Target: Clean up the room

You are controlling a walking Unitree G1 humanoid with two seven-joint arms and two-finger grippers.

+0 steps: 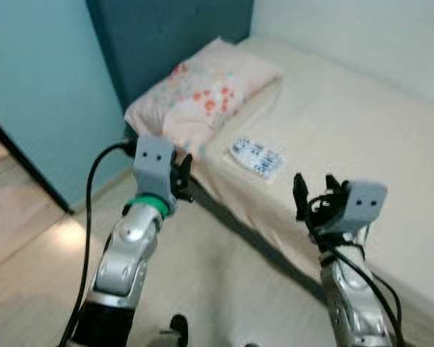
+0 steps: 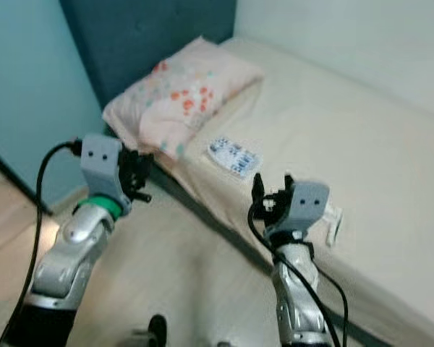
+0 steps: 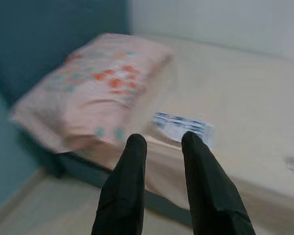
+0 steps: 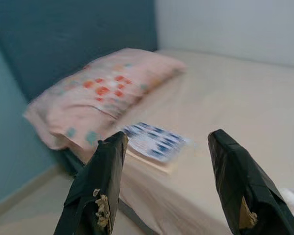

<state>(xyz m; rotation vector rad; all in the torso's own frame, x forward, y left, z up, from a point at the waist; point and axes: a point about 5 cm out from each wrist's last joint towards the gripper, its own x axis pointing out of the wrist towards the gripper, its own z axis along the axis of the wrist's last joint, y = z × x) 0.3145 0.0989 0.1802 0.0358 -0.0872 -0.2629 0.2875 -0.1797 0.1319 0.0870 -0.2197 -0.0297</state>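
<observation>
Packet (image 1: 256,158): flat, white w/ blue print, lies on bed (image 1: 347,123) near its front edge, just beside pillow (image 1: 200,92), not touching it as far as visible. Roughly parallel to the edge.

Pillow: pale pink w/ red, orange & teal spots, lies at head end of bed against dark blue headboard (image 1: 166,36), one corner reaching the front edge.

Small white crumpled bit (image 2: 333,223) sits further along the front edge, well apart from packet; too blurred to ID.
</observation>
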